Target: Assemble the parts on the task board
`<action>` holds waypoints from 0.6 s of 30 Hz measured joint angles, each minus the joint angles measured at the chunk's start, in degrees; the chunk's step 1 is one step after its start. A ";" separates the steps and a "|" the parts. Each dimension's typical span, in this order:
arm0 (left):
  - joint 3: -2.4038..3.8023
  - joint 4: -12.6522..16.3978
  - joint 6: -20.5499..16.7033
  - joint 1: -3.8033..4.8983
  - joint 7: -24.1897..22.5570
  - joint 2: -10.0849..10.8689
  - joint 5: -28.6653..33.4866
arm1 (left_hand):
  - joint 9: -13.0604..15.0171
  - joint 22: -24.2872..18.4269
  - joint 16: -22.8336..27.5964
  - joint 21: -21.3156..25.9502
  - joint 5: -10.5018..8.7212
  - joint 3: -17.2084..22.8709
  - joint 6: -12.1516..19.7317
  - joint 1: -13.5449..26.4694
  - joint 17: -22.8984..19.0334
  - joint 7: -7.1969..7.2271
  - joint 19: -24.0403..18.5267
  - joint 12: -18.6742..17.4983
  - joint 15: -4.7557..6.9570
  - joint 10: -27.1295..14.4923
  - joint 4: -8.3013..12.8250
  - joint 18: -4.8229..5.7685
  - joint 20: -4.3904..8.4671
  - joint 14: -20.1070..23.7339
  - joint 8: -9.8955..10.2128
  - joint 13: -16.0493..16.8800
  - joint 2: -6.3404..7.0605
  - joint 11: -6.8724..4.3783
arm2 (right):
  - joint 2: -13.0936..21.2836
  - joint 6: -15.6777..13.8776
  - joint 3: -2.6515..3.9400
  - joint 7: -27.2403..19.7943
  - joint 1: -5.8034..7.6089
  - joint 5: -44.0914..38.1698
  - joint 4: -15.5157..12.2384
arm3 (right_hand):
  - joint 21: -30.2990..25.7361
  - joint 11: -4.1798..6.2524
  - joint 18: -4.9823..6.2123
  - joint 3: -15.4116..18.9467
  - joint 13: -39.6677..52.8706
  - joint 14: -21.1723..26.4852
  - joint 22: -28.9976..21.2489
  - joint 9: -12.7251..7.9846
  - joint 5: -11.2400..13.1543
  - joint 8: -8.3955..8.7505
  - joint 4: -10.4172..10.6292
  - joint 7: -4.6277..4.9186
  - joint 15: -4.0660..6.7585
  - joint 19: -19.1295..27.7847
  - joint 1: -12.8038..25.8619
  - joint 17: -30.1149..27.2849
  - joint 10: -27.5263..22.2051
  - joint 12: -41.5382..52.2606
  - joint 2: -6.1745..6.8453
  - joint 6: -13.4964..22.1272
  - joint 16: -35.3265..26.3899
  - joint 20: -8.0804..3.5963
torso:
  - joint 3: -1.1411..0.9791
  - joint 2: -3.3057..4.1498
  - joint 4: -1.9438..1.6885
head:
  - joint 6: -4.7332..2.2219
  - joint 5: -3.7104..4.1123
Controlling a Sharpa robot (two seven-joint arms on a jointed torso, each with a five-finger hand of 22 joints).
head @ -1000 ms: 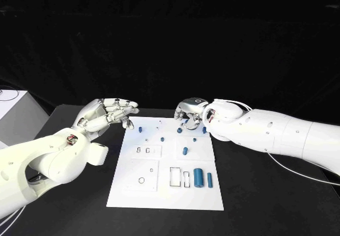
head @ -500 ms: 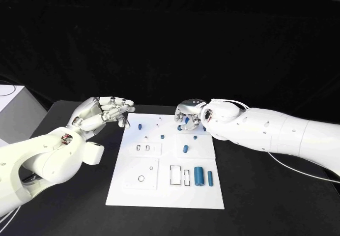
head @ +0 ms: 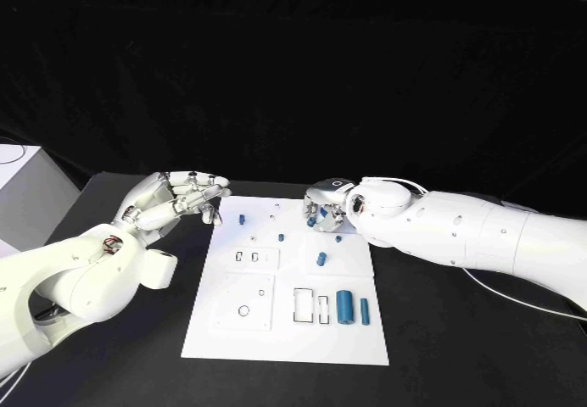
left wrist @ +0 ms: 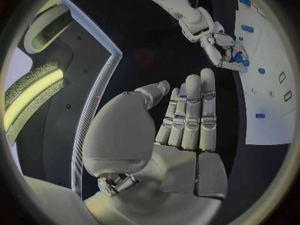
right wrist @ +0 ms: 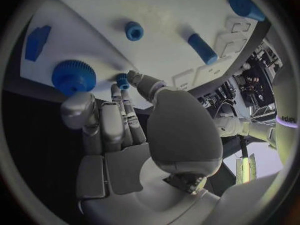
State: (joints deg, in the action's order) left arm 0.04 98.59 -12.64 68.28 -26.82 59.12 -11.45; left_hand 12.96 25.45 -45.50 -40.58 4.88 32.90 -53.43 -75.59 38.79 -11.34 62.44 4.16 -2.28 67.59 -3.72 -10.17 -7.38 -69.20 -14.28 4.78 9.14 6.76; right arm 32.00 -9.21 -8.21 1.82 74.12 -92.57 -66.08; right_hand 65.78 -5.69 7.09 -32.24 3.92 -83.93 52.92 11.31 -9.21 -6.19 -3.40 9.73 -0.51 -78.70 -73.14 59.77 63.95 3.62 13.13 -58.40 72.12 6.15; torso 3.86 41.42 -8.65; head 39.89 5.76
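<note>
The white task board (head: 263, 331) lies in the middle of the black table. Small blue parts stand on its far half, among them a peg (head: 243, 220) and a short cylinder (head: 321, 259). My right hand (head: 324, 206) reaches down over the board's far edge. In the right wrist view its thumb and a finger are still open around a small blue part (right wrist: 123, 81), next to a blue toothed disc (right wrist: 74, 76). My left hand (head: 177, 199) hovers off the board's far left corner, fingers apart, holding nothing. The left wrist view shows its palm (left wrist: 187, 125) and the right hand (left wrist: 222, 42).
A thick blue cylinder (head: 345, 304) and a slim one (head: 365, 309) lie in the board's near right part beside rectangular slots (head: 302, 305). A white box (head: 25, 191) stands at the table's left edge. Black table surrounds the board.
My right hand has come down and a little nearer onto the parts at the board's far edge. The left hand has drawn slightly left, away from the board.
</note>
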 measured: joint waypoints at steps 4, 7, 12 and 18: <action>0.00 -0.01 0.12 0.00 0.07 -0.01 -0.10 | 0.05 0.06 0.00 0.00 0.00 0.00 0.00 0.06 0.00 0.00 0.00 0.00 0.00 0.00 0.00 0.00 0.00 0.00 0.00 0.00 0.06 0.00 | -0.18 -0.01 0.08 0.19 -0.02 -0.22 0.15 | 0.01 -0.02 0.00 0.16 0.10 0.00 0.21 0.15 -0.24 0.00 0.16 -0.20 0.00 -0.20 0.01 0.04 0.13 0.01 -0.01 -0.20 0.33 -0.20 | 0.07 0.21 -0.07 | -0.09 0.03; 0.00 -0.03 0.19 0.00 0.12 -0.01 -0.13 | 0.05 0.07 0.00 0.00 0.00 0.00 0.00 0.06 0.00 0.00 0.00 0.00 0.00 0.00 0.00 0.00 0.00 0.00 0.00 0.00 0.06 0.00 | -0.25 -0.06 0.08 0.29 -0.09 -0.30 0.15 | 0.49 0.04 0.00 -0.27 0.09 0.00 0.73 0.36 -0.24 -0.25 0.59 -0.40 0.00 -0.24 0.46 0.19 1.02 0.00 -0.46 -0.43 0.71 -0.21 | 0.11 0.30 -0.08 | -0.09 -0.07; 0.01 -0.09 0.29 0.01 0.22 -0.02 -0.19 | 0.05 0.07 0.00 0.00 0.00 0.00 0.00 0.06 -0.01 0.00 0.00 0.00 0.00 0.00 0.00 0.00 0.00 0.00 0.00 -0.01 0.06 0.00 | -0.27 -0.67 0.04 0.40 -0.24 -0.41 -0.02 | 3.57 0.56 -0.93 -2.66 0.43 -0.18 5.13 1.55 0.79 -2.04 1.18 -0.89 0.25 -1.92 -0.24 0.84 4.45 0.48 -2.24 -3.41 1.89 -0.69 | 0.15 0.51 -0.08 | -0.18 -0.25; 0.01 -0.13 0.38 0.01 0.37 -0.01 -0.23 | 0.04 0.17 -0.39 -0.40 0.00 0.00 0.00 0.06 0.10 0.00 0.00 0.00 0.00 0.00 0.00 0.00 0.00 0.00 0.00 -0.01 0.06 0.00 | 0.02 -2.50 0.01 0.58 -0.33 -0.46 -0.51 | 7.61 0.67 -1.84 -4.38 1.10 0.01 11.16 2.88 2.04 -4.03 1.05 -1.69 1.05 -3.49 -0.76 1.25 6.95 0.69 -3.35 -5.00 2.80 -1.43 | 0.18 0.71 -0.11 | -0.35 -0.28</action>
State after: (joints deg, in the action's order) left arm 0.05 98.46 -12.27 68.29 -26.46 59.10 -11.67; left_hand 13.00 25.62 -45.88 -40.99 4.88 32.90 -53.43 -75.52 38.89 -11.34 62.44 4.16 -2.28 67.59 -3.72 -10.17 -7.38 -69.20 -14.28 4.77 9.20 6.76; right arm 32.02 -11.71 -8.20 2.41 73.79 -93.03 -66.59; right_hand 73.38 -5.02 5.25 -36.62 5.02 -83.92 64.08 14.19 -7.17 -10.22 -2.35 8.04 0.55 -82.19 -73.90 61.02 70.90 4.31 9.78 -63.40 74.92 4.72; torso 4.04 42.13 -8.76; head 39.54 5.48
